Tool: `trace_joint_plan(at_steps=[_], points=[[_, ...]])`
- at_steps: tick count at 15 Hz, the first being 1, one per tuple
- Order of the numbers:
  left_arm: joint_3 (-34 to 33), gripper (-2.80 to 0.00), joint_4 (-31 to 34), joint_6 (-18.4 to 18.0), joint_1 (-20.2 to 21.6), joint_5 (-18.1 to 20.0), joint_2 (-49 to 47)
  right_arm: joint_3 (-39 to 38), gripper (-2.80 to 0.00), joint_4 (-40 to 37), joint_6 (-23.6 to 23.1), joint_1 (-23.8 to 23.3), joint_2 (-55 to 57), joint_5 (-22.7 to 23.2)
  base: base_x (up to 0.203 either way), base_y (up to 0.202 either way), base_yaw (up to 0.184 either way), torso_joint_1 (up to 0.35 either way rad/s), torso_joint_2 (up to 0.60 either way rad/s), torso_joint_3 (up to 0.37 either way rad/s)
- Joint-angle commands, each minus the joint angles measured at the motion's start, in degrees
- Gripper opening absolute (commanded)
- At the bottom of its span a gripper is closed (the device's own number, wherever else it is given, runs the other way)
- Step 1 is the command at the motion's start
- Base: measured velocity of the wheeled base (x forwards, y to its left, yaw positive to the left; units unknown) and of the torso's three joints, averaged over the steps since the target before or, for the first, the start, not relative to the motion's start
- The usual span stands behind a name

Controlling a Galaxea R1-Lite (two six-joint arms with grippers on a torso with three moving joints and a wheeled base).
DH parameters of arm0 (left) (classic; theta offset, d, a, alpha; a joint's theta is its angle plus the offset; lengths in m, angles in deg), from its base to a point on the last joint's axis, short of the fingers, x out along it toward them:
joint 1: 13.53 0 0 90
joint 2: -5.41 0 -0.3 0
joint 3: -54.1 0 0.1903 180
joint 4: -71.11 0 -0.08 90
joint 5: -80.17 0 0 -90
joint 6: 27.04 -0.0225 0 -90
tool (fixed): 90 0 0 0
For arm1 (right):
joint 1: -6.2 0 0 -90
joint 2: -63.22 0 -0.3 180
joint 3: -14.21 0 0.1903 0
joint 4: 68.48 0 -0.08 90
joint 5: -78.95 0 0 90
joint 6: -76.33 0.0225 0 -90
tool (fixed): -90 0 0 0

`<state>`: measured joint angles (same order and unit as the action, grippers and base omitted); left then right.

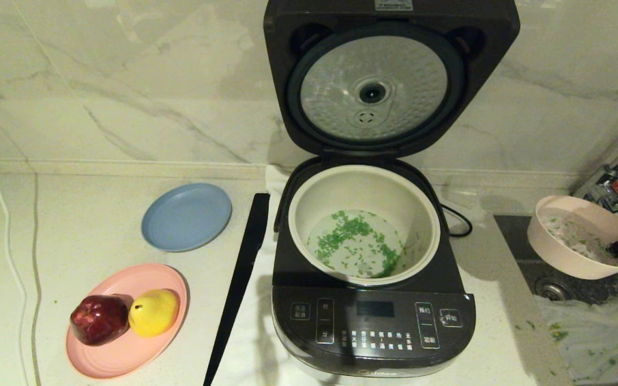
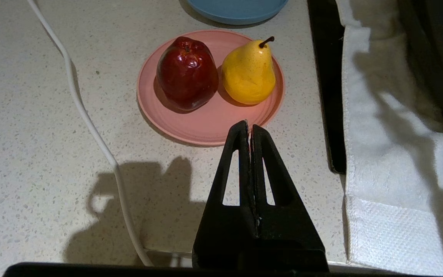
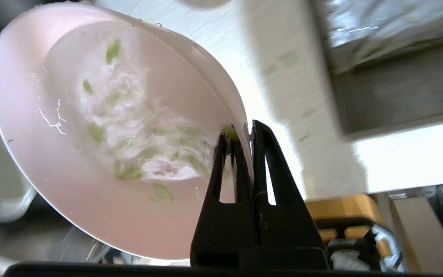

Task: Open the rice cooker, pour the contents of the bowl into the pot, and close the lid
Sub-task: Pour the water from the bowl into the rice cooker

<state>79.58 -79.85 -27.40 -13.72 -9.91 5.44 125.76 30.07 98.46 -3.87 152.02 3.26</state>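
Over the dark sink beside the pale speckled counter point(image 1: 89, 225), the right gripper point(image 3: 243, 134) is pinching the small, light, wet-slick pink-cream bowl point(image 3: 90, 154) by its thin rim, probably prone to slipping.

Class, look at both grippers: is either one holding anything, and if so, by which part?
The right gripper holds the bowl by its rim, one finger inside, one outside. The left gripper is shut on nothing, above the counter.
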Motion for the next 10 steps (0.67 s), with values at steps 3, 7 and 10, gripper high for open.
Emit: trace_joint_plan(at_steps=[3, 7, 10], points=[[0.0, -2.80, 0.0, 0.0, 0.0, 0.0, 0.1, 7.4, -2.80, -5.6, 3.4, 11.9, -1.2, -0.8, 0.000, 0.000, 0.000, 0.000, 0.00, 0.000], [0.0, -2.80, 0.0, 0.0, 0.0, 0.0, 0.1, 10.3, -2.80, -5.7, 6.8, 21.8, 0.4, -4.8, 0.000, 0.000, 0.000, 0.000, 0.00, 0.000], [0.0, -2.80, 0.0, 0.0, 0.0, 0.0, 0.1, 11.7, -2.80, -4.9, 9.2, 31.0, 2.7, -8.7, 0.000, 0.000, 0.000, 0.000, 0.00, 0.000]])
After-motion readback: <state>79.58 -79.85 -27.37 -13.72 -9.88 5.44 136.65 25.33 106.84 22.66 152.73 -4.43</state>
